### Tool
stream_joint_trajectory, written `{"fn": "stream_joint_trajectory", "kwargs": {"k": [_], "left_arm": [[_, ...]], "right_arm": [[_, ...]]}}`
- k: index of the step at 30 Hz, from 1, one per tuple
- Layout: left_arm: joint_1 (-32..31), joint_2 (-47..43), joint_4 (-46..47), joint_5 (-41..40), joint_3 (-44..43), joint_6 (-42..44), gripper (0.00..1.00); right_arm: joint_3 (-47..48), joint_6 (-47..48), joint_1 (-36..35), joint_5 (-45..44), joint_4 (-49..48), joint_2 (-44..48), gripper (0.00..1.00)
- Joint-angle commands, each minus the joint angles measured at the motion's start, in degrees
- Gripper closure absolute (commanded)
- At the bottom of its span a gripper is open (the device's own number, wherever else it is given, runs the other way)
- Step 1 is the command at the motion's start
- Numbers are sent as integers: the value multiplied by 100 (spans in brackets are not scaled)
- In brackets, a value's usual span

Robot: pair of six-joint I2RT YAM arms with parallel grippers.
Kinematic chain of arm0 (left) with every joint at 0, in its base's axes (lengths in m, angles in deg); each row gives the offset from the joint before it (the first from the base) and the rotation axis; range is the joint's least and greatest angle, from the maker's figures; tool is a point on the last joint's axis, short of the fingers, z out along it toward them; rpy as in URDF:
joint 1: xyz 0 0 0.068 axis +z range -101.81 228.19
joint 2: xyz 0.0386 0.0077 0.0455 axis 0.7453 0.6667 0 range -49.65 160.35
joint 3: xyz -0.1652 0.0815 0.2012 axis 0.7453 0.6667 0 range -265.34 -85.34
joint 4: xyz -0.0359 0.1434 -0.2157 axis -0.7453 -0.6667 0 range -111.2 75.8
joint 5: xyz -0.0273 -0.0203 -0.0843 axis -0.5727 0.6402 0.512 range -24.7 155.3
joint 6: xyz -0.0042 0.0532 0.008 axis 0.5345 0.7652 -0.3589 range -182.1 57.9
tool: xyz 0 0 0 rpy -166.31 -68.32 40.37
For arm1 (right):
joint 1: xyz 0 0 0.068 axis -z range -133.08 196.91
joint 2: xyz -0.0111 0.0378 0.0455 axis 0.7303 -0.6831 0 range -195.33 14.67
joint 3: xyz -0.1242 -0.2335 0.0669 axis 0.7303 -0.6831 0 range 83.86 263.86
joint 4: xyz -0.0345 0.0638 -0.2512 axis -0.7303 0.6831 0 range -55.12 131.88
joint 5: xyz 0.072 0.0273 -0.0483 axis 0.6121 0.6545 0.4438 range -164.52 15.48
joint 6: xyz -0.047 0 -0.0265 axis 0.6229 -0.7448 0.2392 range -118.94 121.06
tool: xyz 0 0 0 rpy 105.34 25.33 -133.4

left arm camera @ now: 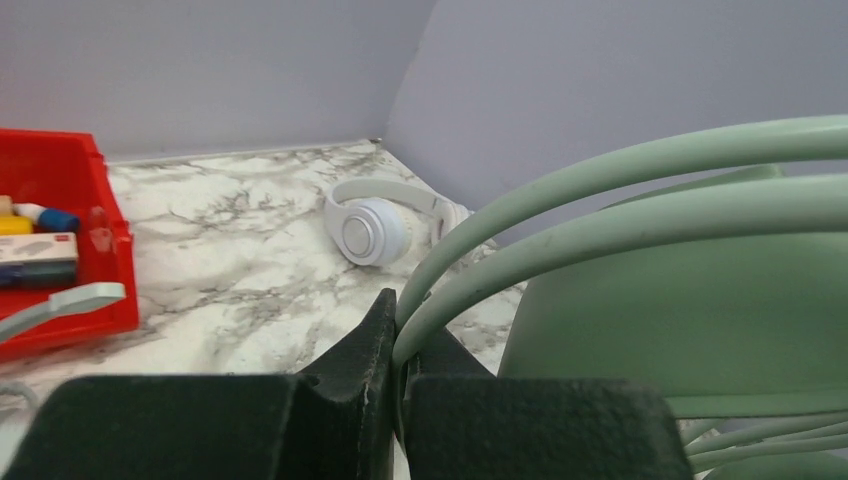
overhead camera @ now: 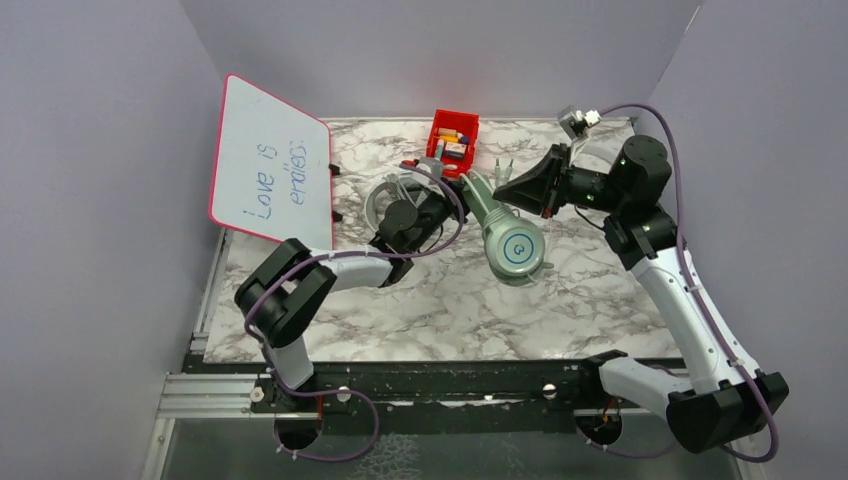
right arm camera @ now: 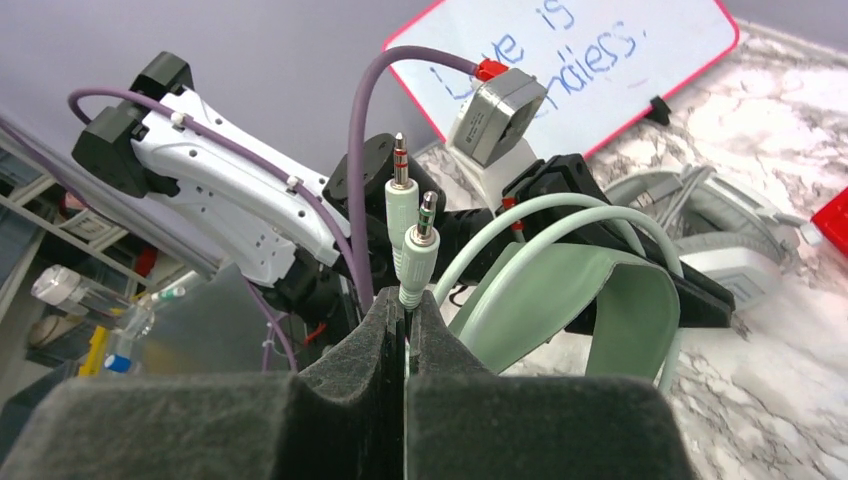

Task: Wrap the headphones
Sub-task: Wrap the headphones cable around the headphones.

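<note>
The mint-green headphones (overhead camera: 512,243) hang in the air above mid-table, one round earcup facing up. My left gripper (left arm camera: 400,322) is shut on two strands of their thin green cable (left arm camera: 600,190), close beside the green headband (right arm camera: 610,300). My right gripper (right arm camera: 405,305) is shut on the cable's ends just below its two jack plugs (right arm camera: 420,240), which stick up above the fingers. From above, the left gripper (overhead camera: 445,205) and the right gripper (overhead camera: 512,188) flank the headband. The grey-white headphones (overhead camera: 385,195) lie under the left wrist. The small white headphones (left arm camera: 385,222) rest in the far right corner.
A red bin (overhead camera: 453,135) with small items stands at the back centre. A red-framed whiteboard (overhead camera: 270,160) with handwriting leans against the left wall. Grey walls close the table at the back and both sides.
</note>
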Motion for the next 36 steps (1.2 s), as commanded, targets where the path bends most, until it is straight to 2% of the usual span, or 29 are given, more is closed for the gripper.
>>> {"fn": "stream_joint_trajectory", "kwargs": {"k": [1,3,7,13,21,28,30,36], "left_arm": [[38,661,878,522,-264,-391,100],[45,961,1070,777,-433,-460,100],[42,1517,1155,1203,-932,-854,100],[41,1930,1294,1284,-1196,-1545,100],[-18,2114,1534,1342,-1440,-2049,100],[-37,2268,1989,1470,-1616,-2406,100],[-37,2328,2059,1484,-1696,-2409,100],[-55,2429,1978,1588,-2039,-2379,100]], "right_arm": [[31,485,-86,220,319,-81,100],[-130,630,-103,238,358,-96,100],[-154,1325,-135,-105,1133,-185,100],[-341,1643,-139,-543,1603,-174,96],[252,1546,-139,-916,2520,-590,91],[893,1591,-139,-996,3222,-825,90],[1004,1543,-139,-902,3312,-806,84],[1508,1572,-139,-738,3887,-950,74]]}}
